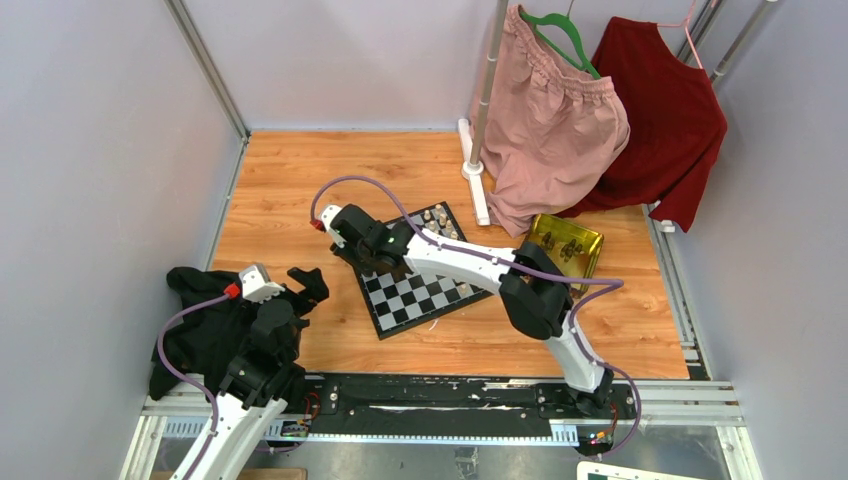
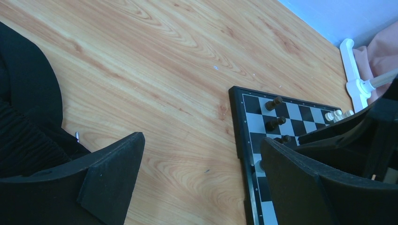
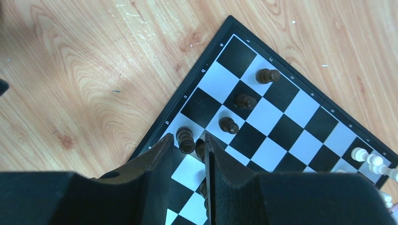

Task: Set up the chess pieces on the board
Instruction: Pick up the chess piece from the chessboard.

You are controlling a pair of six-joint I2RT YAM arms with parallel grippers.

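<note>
The board lies mid-table, angled. In the right wrist view three dark chess pieces stand in a diagonal row near the board's corner. Another dark piece stands on an edge square between the tips of my right gripper. Its jaws are slightly parted around that piece, with a slim gap showing, and one more dark piece sits against the right finger. The right gripper hovers over the board's left corner. My left gripper is wide open and holds nothing above bare wood left of the board.
Cream-white pieces line the board's far edge. A gold tray sits to the right of the board. Black cloth lies by the left arm. A rack's white base with pink and red garments stands behind.
</note>
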